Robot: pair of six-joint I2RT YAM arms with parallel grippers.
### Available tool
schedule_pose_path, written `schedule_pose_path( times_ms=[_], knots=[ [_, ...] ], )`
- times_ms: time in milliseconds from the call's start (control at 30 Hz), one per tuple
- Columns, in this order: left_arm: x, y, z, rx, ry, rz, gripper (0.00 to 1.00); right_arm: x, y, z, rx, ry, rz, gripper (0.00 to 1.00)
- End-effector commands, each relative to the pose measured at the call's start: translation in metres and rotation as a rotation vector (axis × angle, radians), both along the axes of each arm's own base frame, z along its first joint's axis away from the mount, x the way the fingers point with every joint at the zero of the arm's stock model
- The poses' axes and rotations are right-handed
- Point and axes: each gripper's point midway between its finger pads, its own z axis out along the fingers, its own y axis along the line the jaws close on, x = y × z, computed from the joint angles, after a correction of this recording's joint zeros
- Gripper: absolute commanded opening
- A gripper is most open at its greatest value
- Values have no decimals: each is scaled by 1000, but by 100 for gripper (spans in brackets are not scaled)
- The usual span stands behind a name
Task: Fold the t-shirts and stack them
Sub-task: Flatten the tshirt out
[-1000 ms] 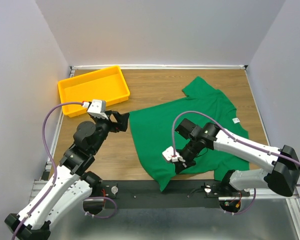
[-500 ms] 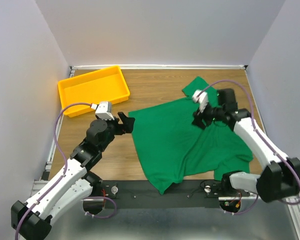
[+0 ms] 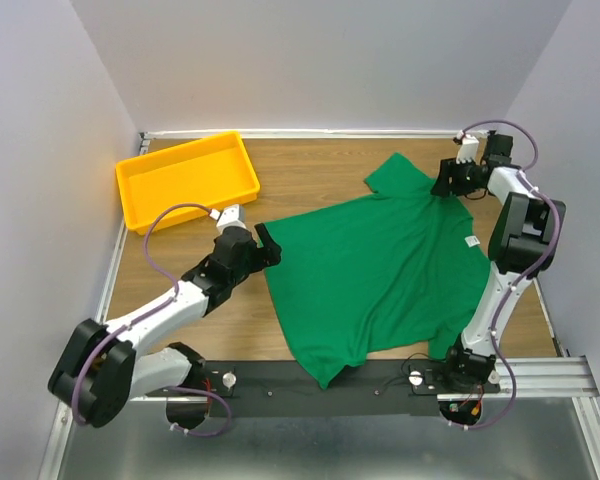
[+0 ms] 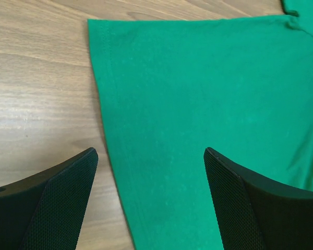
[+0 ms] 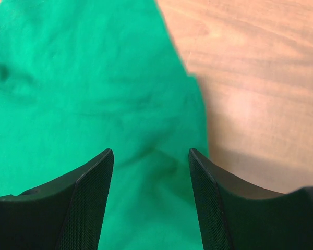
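The green t-shirt [image 3: 380,270] lies spread flat on the wooden table, its white neck tag [image 3: 472,241] at its right side. My left gripper [image 3: 270,248] is open at the shirt's left corner. In the left wrist view the gripper [image 4: 150,152] straddles the shirt's hem edge [image 4: 198,94], with nothing held. My right gripper [image 3: 442,181] is open at the far right, over the shirt's upper edge near the far sleeve. In the right wrist view the gripper [image 5: 151,151] hangs over wrinkled green cloth [image 5: 94,78], beside bare wood.
A yellow plastic tray [image 3: 185,178] stands at the back left with nothing in it. Grey walls close in the table on three sides. The right arm stretches along the right wall. The black rail [image 3: 280,380] with the arm bases runs along the near edge.
My right gripper has swung from the shirt's near part to the far right corner, and the shirt's right side now lies spread out. My left gripper has moved right to the shirt's left corner.
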Motion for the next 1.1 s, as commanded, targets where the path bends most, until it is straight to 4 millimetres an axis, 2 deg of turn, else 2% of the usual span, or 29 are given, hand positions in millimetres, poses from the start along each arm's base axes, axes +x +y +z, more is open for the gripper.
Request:
schedule_pose_path(
  times_ms=[0,67,100,133,233,400,433,500,533,567,600,700,767,800,833,867,900,933,967,1000,1067],
  knots=[
    [20,4,-1,20,6,86,90,26,-4,-1,-9,0,-27,67],
    [26,1,-8,36,28,90,90,30,-8,-15,-18,20,-35,67],
    [26,2,-19,66,64,91,90,34,-12,-15,-36,14,-42,67],
    [31,-1,-17,67,62,84,89,35,-13,-18,-43,17,-42,67],
    [34,-6,-28,88,96,74,88,36,-17,-26,-67,26,-42,67],
    [48,-15,-34,111,114,53,88,35,-21,-43,-81,62,-53,64],
    [51,-18,-39,126,125,43,86,33,-20,-47,-78,72,-46,57],
    [54,-21,-43,138,136,32,86,28,-17,-51,-66,85,-36,49],
    [56,-23,-46,152,144,19,84,26,-17,-52,-68,91,-37,32],
    [58,-23,-45,156,144,17,84,27,-19,-53,-75,90,-43,22],
    [62,-24,-42,167,139,16,83,29,-26,-51,-101,92,-73,9],
    [71,-27,-27,195,96,-11,83,43,-48,-41,-159,68,-166,1],
    [77,-29,-11,208,63,-30,85,54,-62,-36,-155,55,-246,1],
    [79,-31,-6,237,38,-70,87,68,-81,-20,-183,12,-313,1],
    [85,-35,9,231,-1,-88,88,73,-88,-17,-172,6,-366,1],
    [89,-38,16,258,-32,-130,88,85,-104,-7,-191,-27,-422,1],
    [92,-40,19,271,-44,-153,88,90,-110,-7,-190,-34,-448,1],
    [101,-45,33,273,-80,-171,88,94,-116,-5,-184,-42,-480,1],
    [107,-45,37,281,-89,-179,89,99,-121,-3,-185,-52,-496,1],
    [112,-47,41,287,-95,-190,88,100,-126,-11,-190,-43,-510,1],
    [128,-55,46,318,-100,-232,88,104,-128,-11,-198,-51,-510,11]
  ],
)
